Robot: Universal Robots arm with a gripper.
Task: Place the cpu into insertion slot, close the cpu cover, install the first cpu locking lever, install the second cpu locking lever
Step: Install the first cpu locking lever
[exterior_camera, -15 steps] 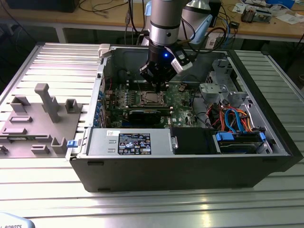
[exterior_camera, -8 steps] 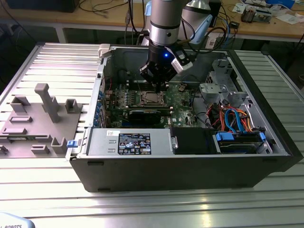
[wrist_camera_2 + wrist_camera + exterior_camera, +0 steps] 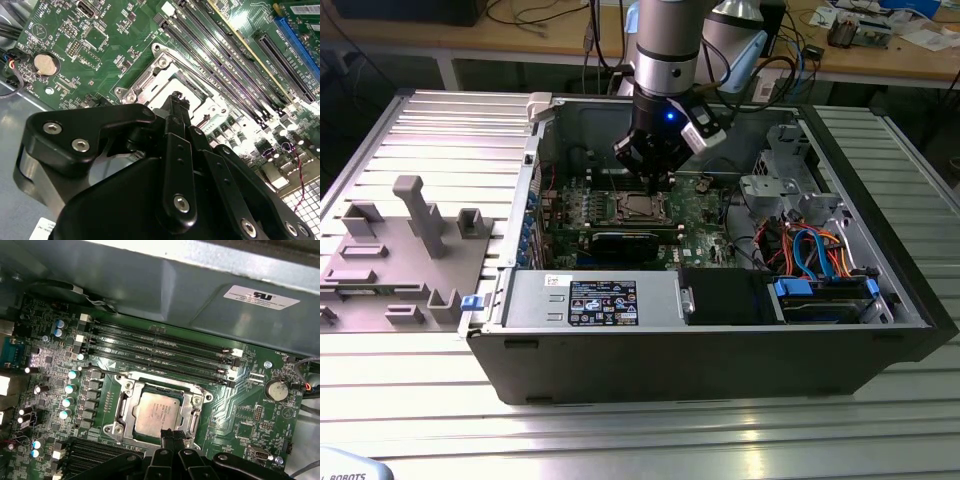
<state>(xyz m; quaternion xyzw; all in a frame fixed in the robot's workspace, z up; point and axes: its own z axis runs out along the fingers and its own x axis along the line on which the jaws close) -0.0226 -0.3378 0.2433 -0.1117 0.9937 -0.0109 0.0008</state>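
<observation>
The cpu (image 3: 156, 412), a pale tan-silver square, lies in its socket on the green motherboard. The silvery cpu cover (image 3: 192, 410) lies flat around it as a frame, and the chip shows through the open centre. A thin wire locking lever (image 3: 165, 382) runs along the socket's side facing the memory slots; I cannot tell whether it is latched. My gripper (image 3: 168, 433) is shut with nothing in it, its black tips together at the socket's opposite edge, close over the cover (image 3: 150, 80). In the exterior view the gripper (image 3: 654, 183) hangs just above the socket (image 3: 642, 207).
Black memory slots (image 3: 160, 347) run beside the socket. A coin battery (image 3: 275, 389) sits on the board. The grey case wall (image 3: 175, 285) rises behind the slots. A drive cage (image 3: 790, 180), coloured cables (image 3: 815, 250) and the power supply (image 3: 590, 300) crowd the case. A grey fixture (image 3: 410, 250) stands outside.
</observation>
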